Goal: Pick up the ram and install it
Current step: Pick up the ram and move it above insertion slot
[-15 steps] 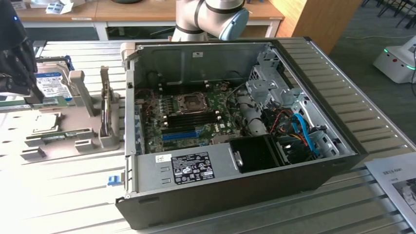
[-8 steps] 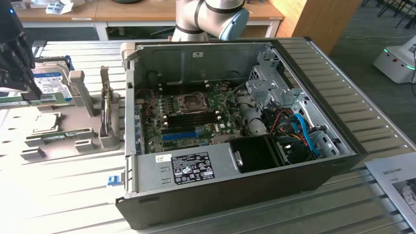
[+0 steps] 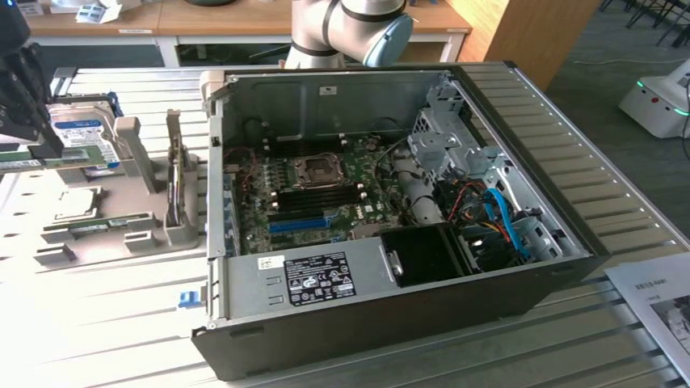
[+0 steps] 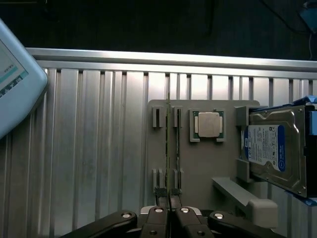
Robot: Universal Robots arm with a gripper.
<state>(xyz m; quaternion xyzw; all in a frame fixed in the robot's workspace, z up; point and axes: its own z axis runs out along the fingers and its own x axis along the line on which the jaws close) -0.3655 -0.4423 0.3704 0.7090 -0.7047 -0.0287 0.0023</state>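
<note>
The ram (image 4: 169,148) is a thin green stick seen edge-on in the wrist view, running away from my fingertips over the grey holder tray (image 4: 198,168). My gripper (image 4: 169,201) is shut on its middle. In the exterior view the gripper (image 3: 38,141) hangs at the far left above the tray (image 3: 108,246), with the green ram (image 3: 22,164) at its fingertips. The open computer case (image 3: 377,323) lies at the centre, its motherboard (image 3: 313,194) exposed, well to the exterior view's right of the gripper.
The tray also carries a silver processor chip (image 4: 208,124), a blue-labelled hard drive (image 4: 272,148) and, in the exterior view, a green stick (image 3: 108,222) in a slot. A pale device (image 4: 15,84) lies beside the tray. Case walls stand high around the motherboard. A paper sheet (image 3: 658,291) lies at the right.
</note>
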